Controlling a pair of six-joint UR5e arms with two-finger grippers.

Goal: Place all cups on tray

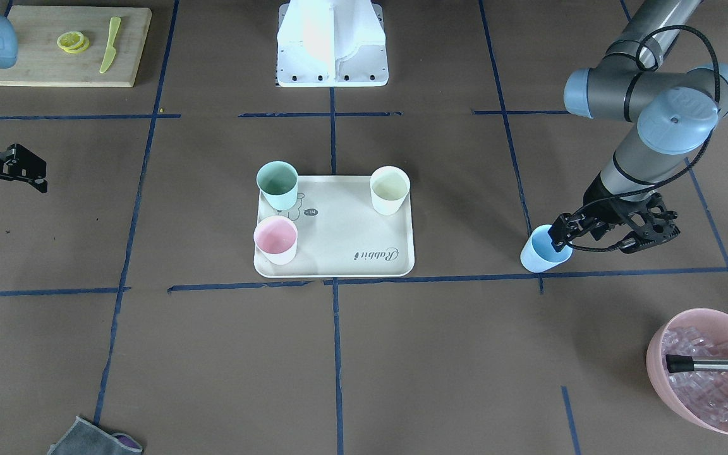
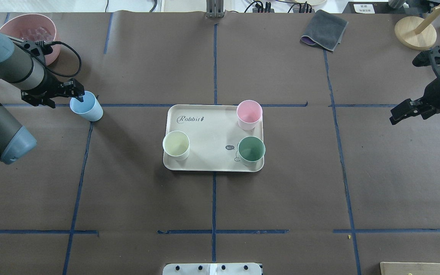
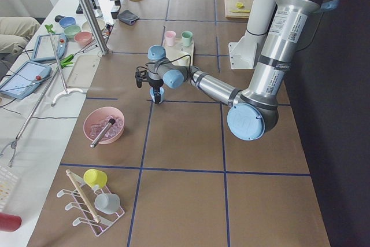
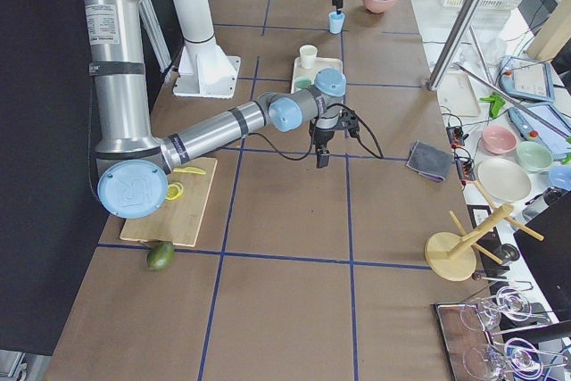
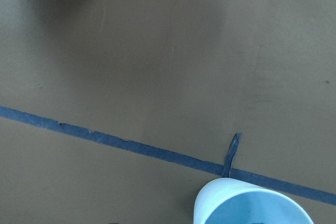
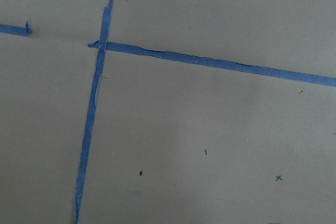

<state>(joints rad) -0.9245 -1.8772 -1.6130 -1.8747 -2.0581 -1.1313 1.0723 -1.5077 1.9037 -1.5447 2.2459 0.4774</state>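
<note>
Since three cups (image 1: 275, 239) sit on the tray (image 1: 345, 253), the left hand (image 1: 560, 243), still closing on the blue cup (image 1: 538, 259) rim, just needs a grip and a lift over.

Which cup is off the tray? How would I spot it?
Find the cream tray at the centre. Off it, at the left gripper, stands the blue cup: alone on the bare table, not on the tray like its neighbours.

Overhead and front views oppose, share tray (image 1: 351, 234); wrist cams close, downward.
</note>
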